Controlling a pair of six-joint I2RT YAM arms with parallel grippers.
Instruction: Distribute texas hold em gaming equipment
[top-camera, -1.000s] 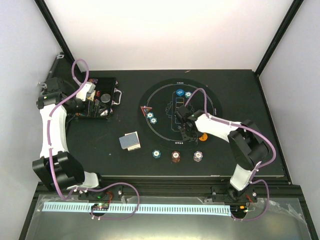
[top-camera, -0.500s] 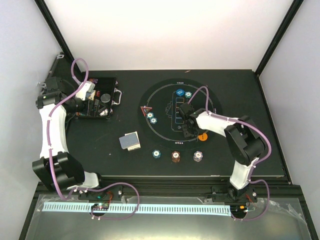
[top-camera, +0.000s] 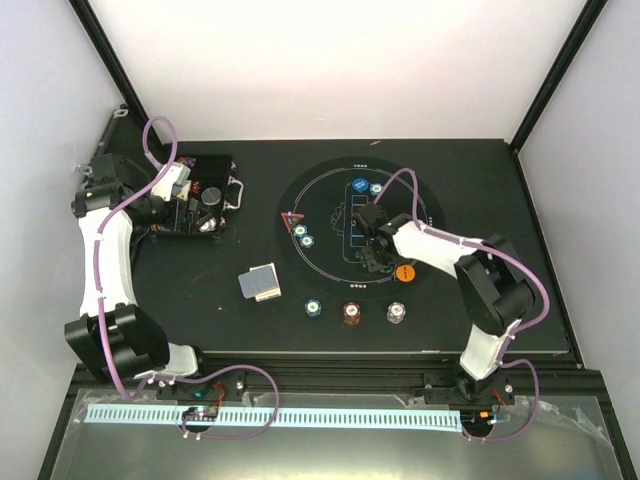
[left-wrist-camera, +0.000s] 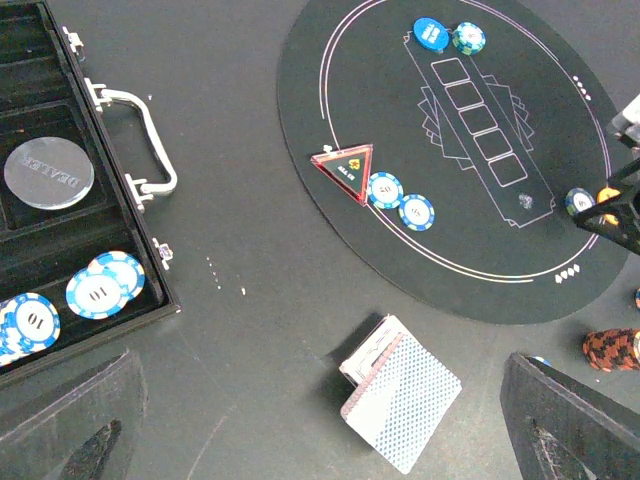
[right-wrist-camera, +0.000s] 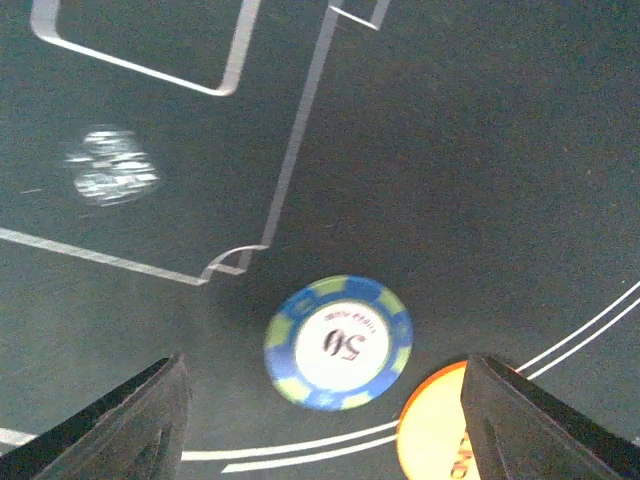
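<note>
The right gripper (right-wrist-camera: 322, 362) is seen spread, grasping nothing; the blue chip (right-wrist-camera: 338, 343) lies on the mat (right-wrist-camera: 450, 150) between its fingers (right-wrist-camera: 120, 420), an orange button (right-wrist-camera: 437, 432) just beside; the left gripper (left-wrist-camera: 320, 400), also spread, is well apart.

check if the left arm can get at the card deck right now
Probably yes: the left gripper is open, the card deck lies alone on bare table between case and mat, and the right gripper is off over the mat.
</note>
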